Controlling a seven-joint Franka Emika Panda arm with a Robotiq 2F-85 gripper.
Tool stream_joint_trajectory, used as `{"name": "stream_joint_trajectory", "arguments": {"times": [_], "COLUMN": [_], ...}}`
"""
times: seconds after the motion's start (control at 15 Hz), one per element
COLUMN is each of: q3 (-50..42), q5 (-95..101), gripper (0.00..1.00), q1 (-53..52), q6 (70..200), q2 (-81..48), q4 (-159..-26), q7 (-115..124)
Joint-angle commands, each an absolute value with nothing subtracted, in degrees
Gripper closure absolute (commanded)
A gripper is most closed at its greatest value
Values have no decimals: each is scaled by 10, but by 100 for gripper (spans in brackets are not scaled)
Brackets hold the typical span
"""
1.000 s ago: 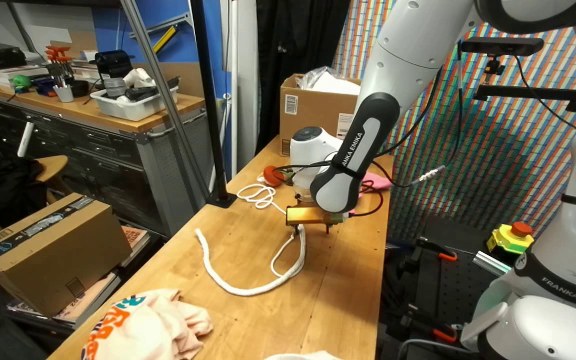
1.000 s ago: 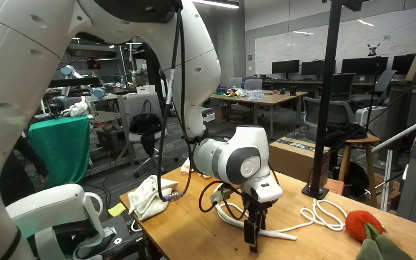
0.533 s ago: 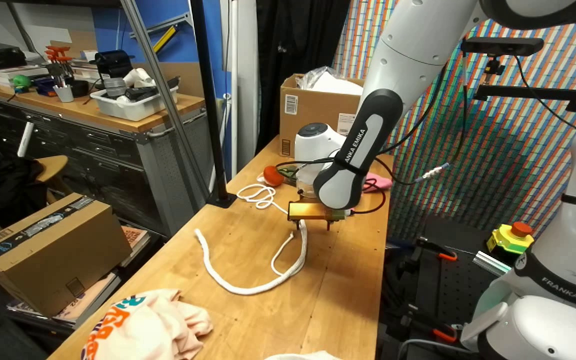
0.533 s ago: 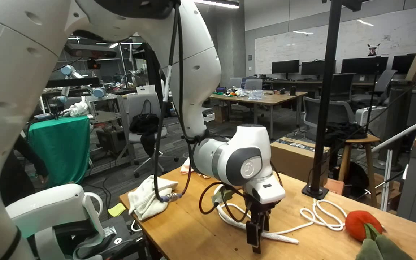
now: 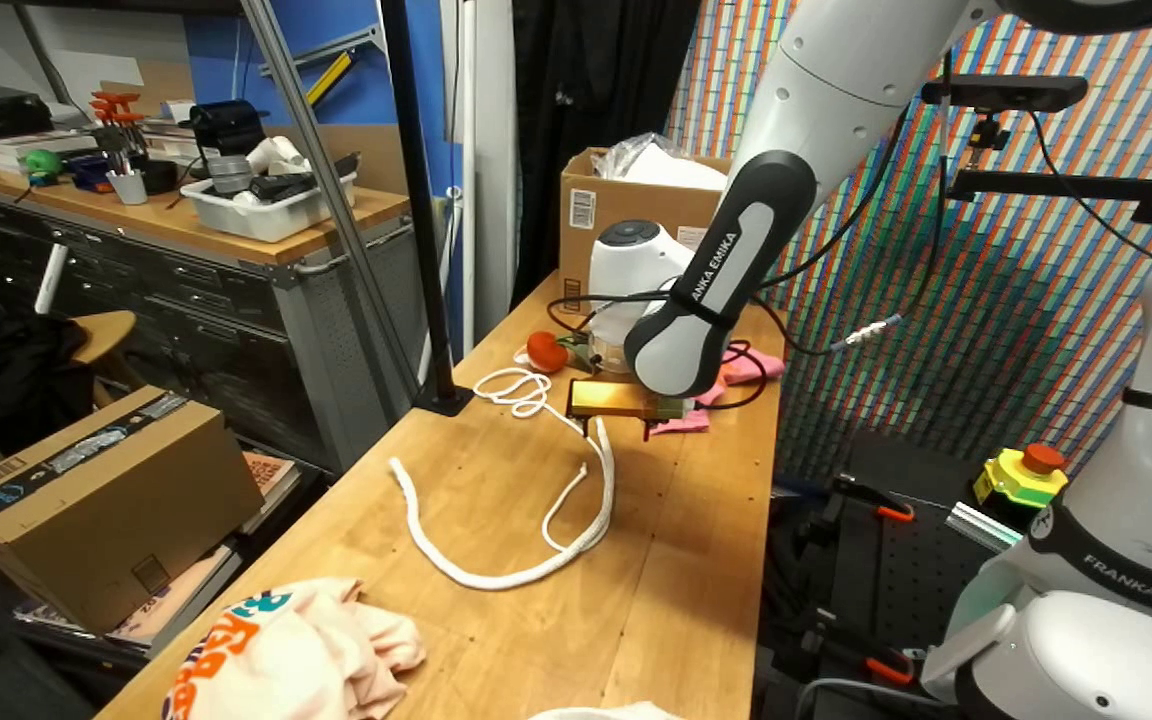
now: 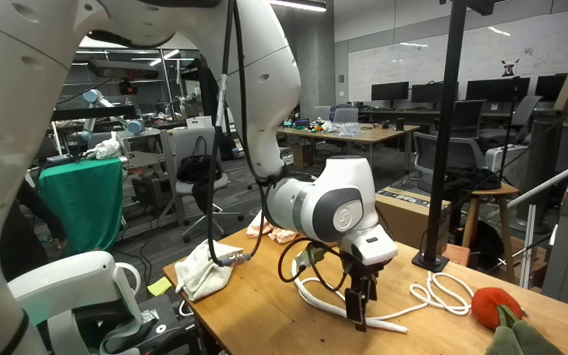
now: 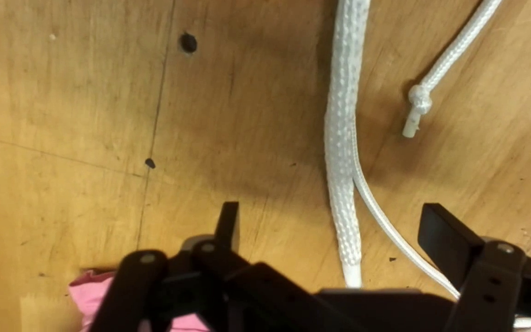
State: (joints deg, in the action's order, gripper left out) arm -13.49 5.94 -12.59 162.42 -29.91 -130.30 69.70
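The claw (image 7: 331, 223) is spread wide, its two fingers clear of each other, and it has hold of nothing. Right below the gap, the end of a thick white rope (image 7: 341, 138) lies on the table (image 5: 676, 620); a thin white cord (image 7: 386, 224) slips out from alongside it and passes under the finger on the right of the wrist view. A single knotted cord end (image 7: 420, 99) lies near the rope, apart from it. I count one thick rope, bending away in a broad curve, and three cloths: one pink (image 7: 91, 295), close to the claw, one peach (image 5: 316, 650) with printed letters, one white (image 6: 205, 271). There's one red stuffed ball (image 5: 546, 352) by the cord's loops, and two cardboard boxes, one open on the table (image 5: 626, 225), one taped beside it (image 5: 126, 510). The arm (image 5: 826, 90) slants down from high up, wrist folded, hand pointing at the tabletop.
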Motion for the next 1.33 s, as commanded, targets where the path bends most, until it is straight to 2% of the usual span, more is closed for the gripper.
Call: {"name": "stream_joint_trajectory", "arguments": {"times": [0.0, 1.27], "q3": [-135, -115], "q5": [45, -11], "gripper": [0, 0], "q1": [-120, -83], "q6": [1631, 1610], "q2": [-299, -359], "q4": [-1304, -1244], "q7": [680, 623]}}
